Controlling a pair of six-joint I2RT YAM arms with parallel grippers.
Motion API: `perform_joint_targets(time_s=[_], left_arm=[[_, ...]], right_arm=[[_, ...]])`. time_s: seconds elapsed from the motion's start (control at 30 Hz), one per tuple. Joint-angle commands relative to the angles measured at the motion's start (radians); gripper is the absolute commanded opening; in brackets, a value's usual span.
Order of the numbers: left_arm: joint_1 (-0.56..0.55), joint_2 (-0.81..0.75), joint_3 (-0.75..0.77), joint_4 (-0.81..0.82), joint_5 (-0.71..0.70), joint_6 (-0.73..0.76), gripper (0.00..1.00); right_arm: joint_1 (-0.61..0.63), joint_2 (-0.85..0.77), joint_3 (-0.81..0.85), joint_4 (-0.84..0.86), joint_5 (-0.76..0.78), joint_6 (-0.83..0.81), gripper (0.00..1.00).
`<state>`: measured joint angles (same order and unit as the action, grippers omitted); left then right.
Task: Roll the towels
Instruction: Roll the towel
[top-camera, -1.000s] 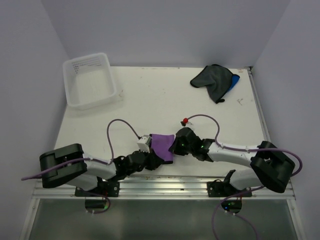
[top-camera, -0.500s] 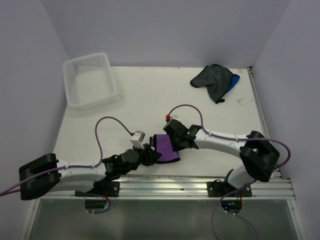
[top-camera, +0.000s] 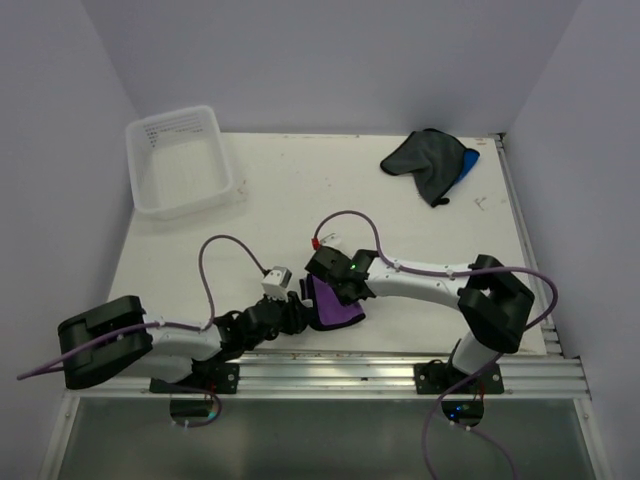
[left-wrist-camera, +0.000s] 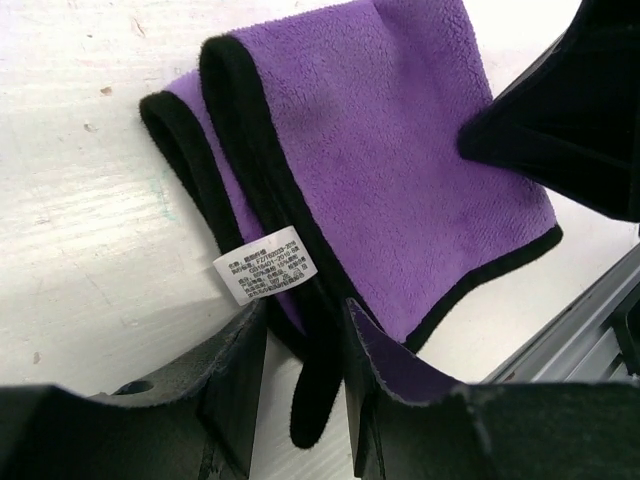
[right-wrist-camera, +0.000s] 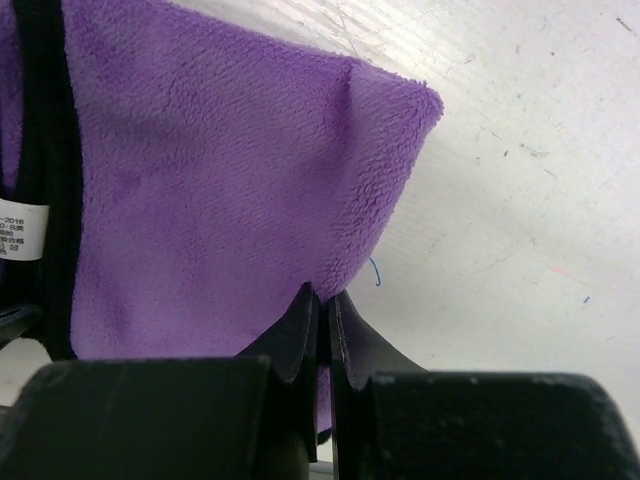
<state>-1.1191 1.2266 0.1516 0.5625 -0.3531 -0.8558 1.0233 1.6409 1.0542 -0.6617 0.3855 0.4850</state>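
My right gripper (right-wrist-camera: 322, 300) has its fingers pressed together on the folded edge of the purple towel (right-wrist-camera: 200, 170), pinching the fleece at the towel's far side. My left gripper (left-wrist-camera: 305, 330) stands partly open at the near left corner of the same towel. The black hem runs down between its fingers, with bare table showing beside it, so nothing is clamped there. The towel lies folded over on itself near the near edge of the white table (top-camera: 300, 190), and its white care label (left-wrist-camera: 266, 272) sits just beside my left fingertip.

The clear plastic tub (top-camera: 170, 116) stands at the far left corner, well apart from every towel. At the far right corner the dark grey towel (top-camera: 425, 160) lies crumpled on the table, and the blue towel (top-camera: 468, 162) pokes out from under its right side.
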Motion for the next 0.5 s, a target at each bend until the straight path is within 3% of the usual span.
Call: perform_joint_targets(time_s=[0.0,0.33,0.47], left_arm=[[0.005,0.033,0.0,0.149,0.0,0.038,0.39],[0.005,0.068,0.0,0.163,0.009,0.011,0.37],[0.004,0.016,-0.061,0.172,-0.007,-0.043,0.34]], right_arm=[[0.03,0.031,0.047,-0.072,0.095,-0.019,0.0],[0.109,0.163,0.131,-0.173,0.234,0.085,0.0],[0.135,0.24,0.184,-0.216,0.262,0.128,0.01]])
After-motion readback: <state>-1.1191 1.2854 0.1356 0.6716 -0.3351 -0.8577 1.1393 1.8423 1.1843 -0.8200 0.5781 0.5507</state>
